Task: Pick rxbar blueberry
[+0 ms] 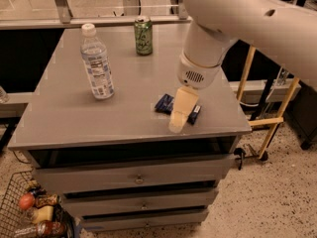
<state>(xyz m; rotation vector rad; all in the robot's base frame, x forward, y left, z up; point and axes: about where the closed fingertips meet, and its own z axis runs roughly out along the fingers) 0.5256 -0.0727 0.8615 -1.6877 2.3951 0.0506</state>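
The rxbar blueberry (164,103), a small flat bar in a dark navy wrapper, lies flat on the grey table top (74,118) near its front right. My gripper (179,116) hangs from the big white arm directly over the bar. It covers the bar's middle, so only the bar's left end and right end (195,114) show. I cannot tell whether the gripper touches the bar.
A clear water bottle (97,63) stands at the left. A green can (143,35) stands at the back. The table's front edge is close below the gripper. Drawers (138,178) sit under the top. A wire basket (29,212) is on the floor at the left. A yellow frame (270,118) stands to the right.
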